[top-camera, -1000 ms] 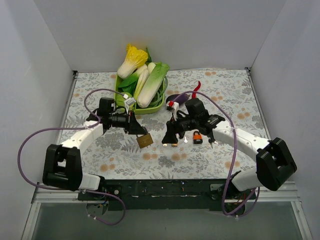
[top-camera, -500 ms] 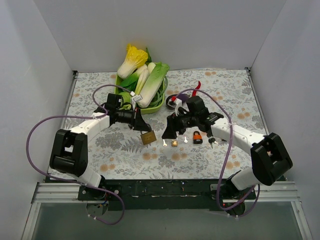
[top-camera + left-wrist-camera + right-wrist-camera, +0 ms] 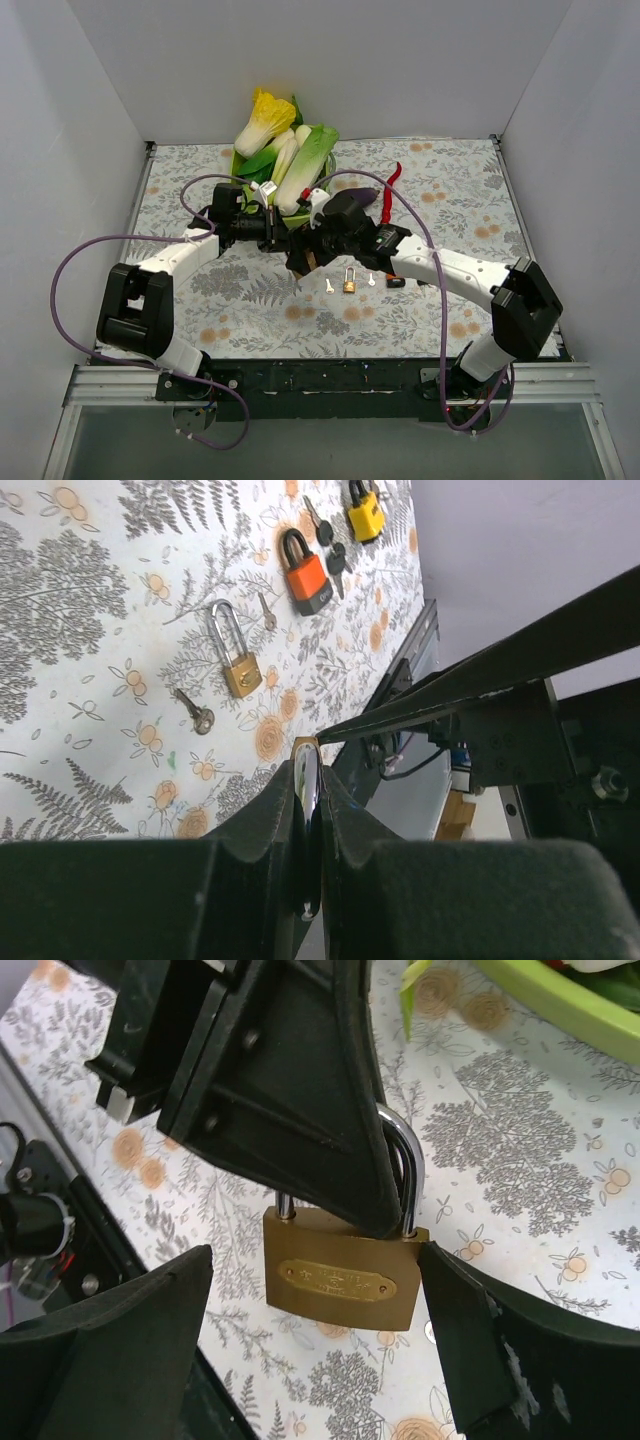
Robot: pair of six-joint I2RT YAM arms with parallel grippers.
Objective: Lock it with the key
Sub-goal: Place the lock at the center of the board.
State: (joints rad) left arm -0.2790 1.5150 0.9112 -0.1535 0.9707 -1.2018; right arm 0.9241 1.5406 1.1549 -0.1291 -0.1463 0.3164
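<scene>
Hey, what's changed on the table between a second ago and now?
The right pincer swung left from the small padlocks, opened wider, and now straddles the large brass padlock. The left pincer carried that padlock rightward, staying shut on its shackle. The small padlocks and keys unchanged.

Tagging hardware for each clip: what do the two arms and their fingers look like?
The left arm and right arm share white link shells and bulky black joint housings. A purple cable loops loosely beside each. The fingers are plain matte black and wedge-shaped.
</scene>
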